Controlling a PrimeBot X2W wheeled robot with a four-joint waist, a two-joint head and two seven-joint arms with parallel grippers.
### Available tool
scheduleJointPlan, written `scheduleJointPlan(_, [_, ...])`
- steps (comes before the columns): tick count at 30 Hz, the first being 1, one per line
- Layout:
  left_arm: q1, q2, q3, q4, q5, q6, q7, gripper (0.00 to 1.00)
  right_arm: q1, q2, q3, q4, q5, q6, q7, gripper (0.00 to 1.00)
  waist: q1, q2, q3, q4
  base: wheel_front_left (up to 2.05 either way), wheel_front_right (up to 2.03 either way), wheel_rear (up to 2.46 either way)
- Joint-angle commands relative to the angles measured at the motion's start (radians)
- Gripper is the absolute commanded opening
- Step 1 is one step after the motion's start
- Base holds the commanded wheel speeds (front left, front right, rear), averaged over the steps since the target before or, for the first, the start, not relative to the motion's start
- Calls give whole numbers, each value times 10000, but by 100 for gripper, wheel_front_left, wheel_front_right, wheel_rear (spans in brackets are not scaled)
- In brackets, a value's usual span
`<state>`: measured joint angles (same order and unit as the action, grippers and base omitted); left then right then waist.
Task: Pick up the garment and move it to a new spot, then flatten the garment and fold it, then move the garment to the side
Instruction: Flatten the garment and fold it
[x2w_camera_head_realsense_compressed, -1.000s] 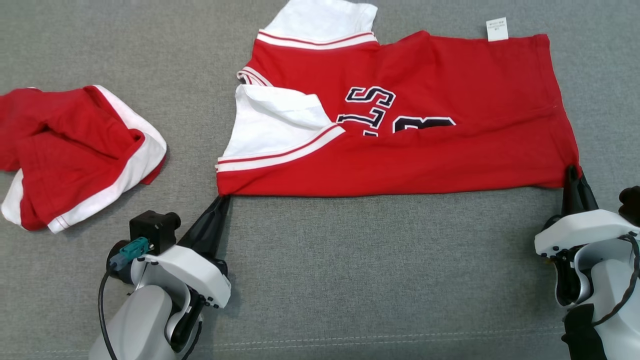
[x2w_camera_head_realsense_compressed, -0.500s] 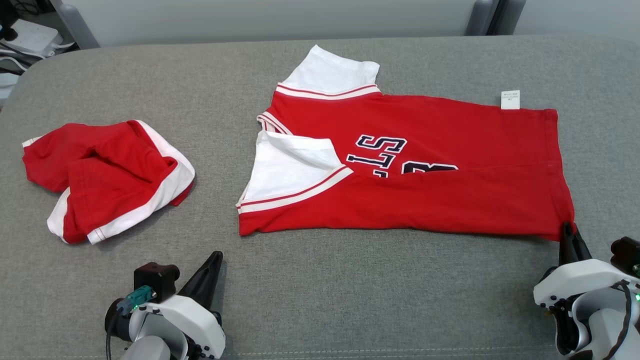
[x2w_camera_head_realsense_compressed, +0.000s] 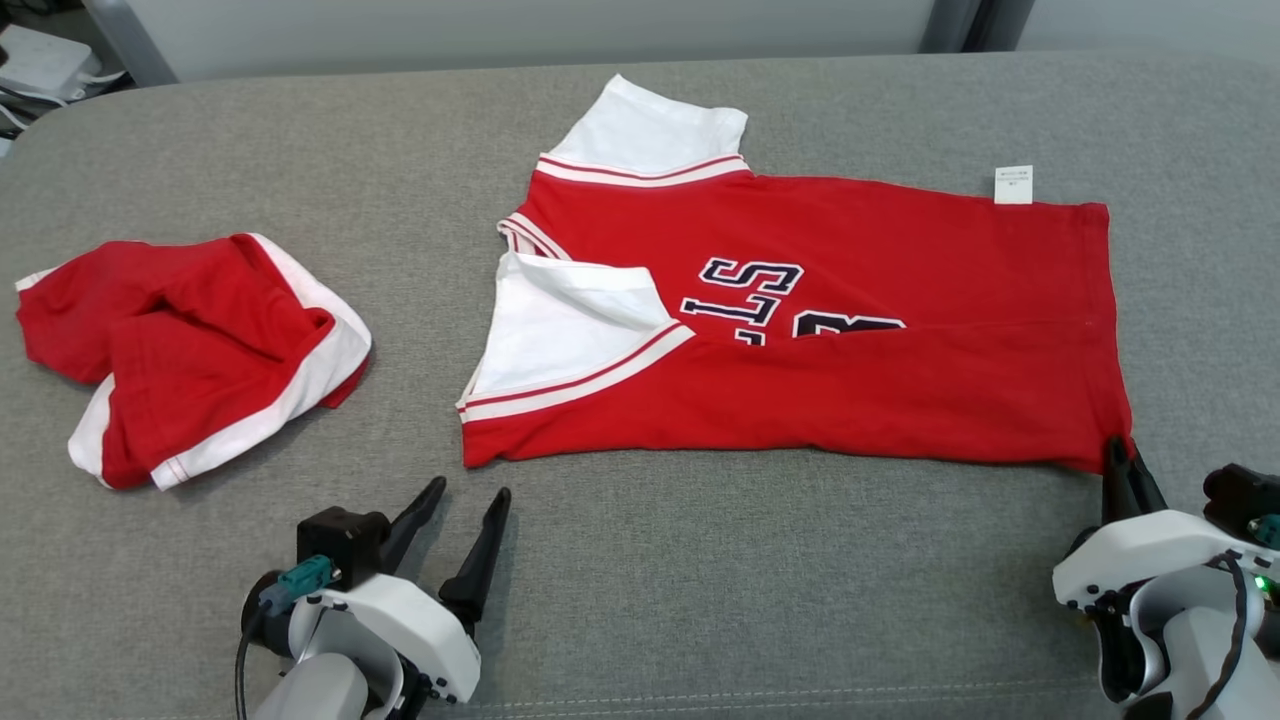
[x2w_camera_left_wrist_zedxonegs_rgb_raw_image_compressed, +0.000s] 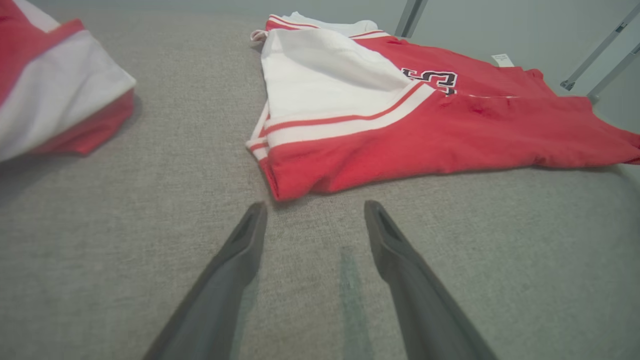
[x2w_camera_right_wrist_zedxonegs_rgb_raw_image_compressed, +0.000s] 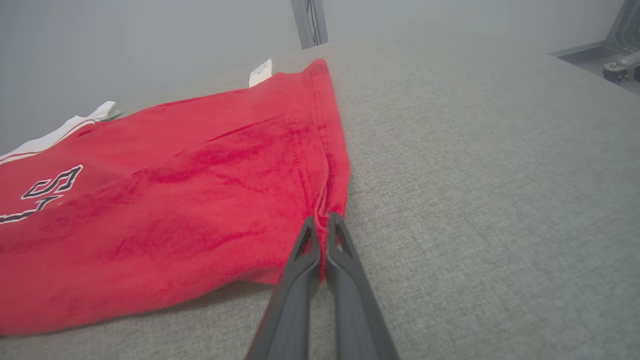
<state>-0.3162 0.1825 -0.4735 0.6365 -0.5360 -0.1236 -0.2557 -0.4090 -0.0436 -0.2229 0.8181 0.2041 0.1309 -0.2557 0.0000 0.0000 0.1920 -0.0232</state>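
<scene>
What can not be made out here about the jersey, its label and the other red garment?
- Lettering on the jersey, head view: its lower part is hidden under the jersey's own folded-over near half.
- White label, head view: print too small to read.
- Second red and white garment: bunched in the head view, cut off by the left edge in the left wrist view; its kind is unclear.
</scene>
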Motion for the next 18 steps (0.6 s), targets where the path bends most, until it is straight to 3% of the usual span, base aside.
scheduleJointPlan(1, [-538, 254, 298, -153, -101, -71, -61, 100, -278, -66, 343, -189, 104, -2, -61, 0, 0, 0, 119, -126, 0, 0, 0])
scheduleJointPlan(11, [-1146, 406, 204, 270, -425, -71, -61, 100, -538, -66, 876, -186, 417, -2, -61, 0, 0, 0, 399, -576, 0, 0, 0])
scheduleJointPlan(12, [-1185, 408, 163, 360, -467, -71, -61, 61, -556, -66, 909, -195, 438, -2, -61, 0, 0, 0, 409, -603, 0, 0, 0])
scheduleJointPlan(14, [-1269, 427, 107, 494, -527, -71, -61, 16, -582, -66, 961, -223, 473, -2, -61, 0, 0, 0, 442, -655, 0, 0, 0])
scheduleJointPlan(16, [-1353, 449, 87, 581, -558, -71, -61, 0, -606, -66, 1002, -247, 505, -2, -61, 0, 0, 0, 474, -691, 0, 0, 0])
scheduleJointPlan(18, [-1393, 461, 43, 611, -560, -71, -61, 0, -616, -66, 1014, -259, 512, -2, -61, 0, 0, 0, 485, -704, 0, 0, 0])
